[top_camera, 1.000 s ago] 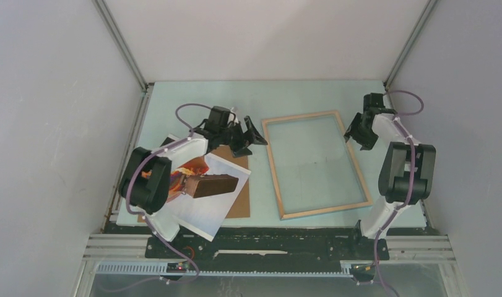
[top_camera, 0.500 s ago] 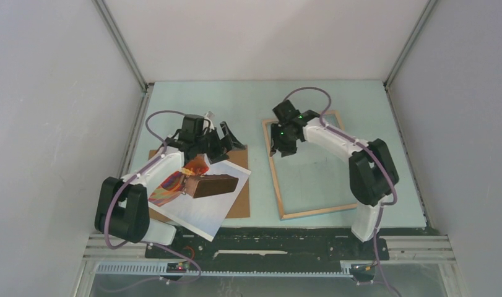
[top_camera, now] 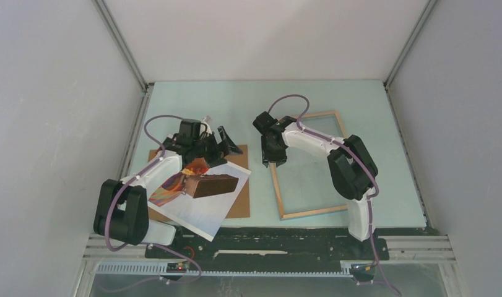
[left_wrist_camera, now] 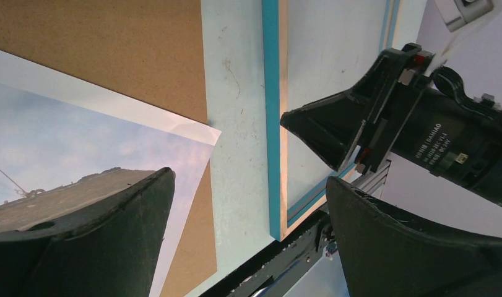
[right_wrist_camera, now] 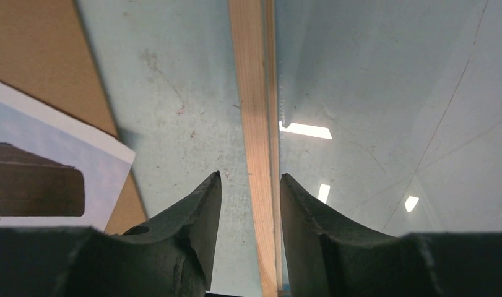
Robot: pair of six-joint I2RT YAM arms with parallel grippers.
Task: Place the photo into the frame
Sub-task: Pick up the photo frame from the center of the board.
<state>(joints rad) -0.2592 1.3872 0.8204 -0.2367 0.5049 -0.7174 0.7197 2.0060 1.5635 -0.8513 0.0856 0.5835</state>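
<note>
The photo [top_camera: 195,195] lies face up at the near left, skewed on a brown backing board [top_camera: 241,199]; it also shows in the left wrist view [left_wrist_camera: 81,142] and the right wrist view [right_wrist_camera: 44,145]. The frame [top_camera: 313,212] lies flat at centre right, wood side up, its blue edge [left_wrist_camera: 271,124] facing left. My left gripper [top_camera: 226,145] hovers wide open and empty over the board's far right corner, its jaws spanning [left_wrist_camera: 248,185] the gap between photo and frame. My right gripper [top_camera: 276,158] is open, its fingers astride the frame's left rail [right_wrist_camera: 251,93], gripper centre [right_wrist_camera: 249,179].
The backing board also shows in the wrist views [left_wrist_camera: 112,49] [right_wrist_camera: 31,43]. The right gripper's body [left_wrist_camera: 384,117] sits close beside my left gripper. The table's near edge is a dark rail [top_camera: 267,238]. Grey walls enclose the left, right and back.
The right arm swung from the frame's far right corner across to its left rail. The left gripper drew back leftward over the board. Photo, board and frame did not move.
</note>
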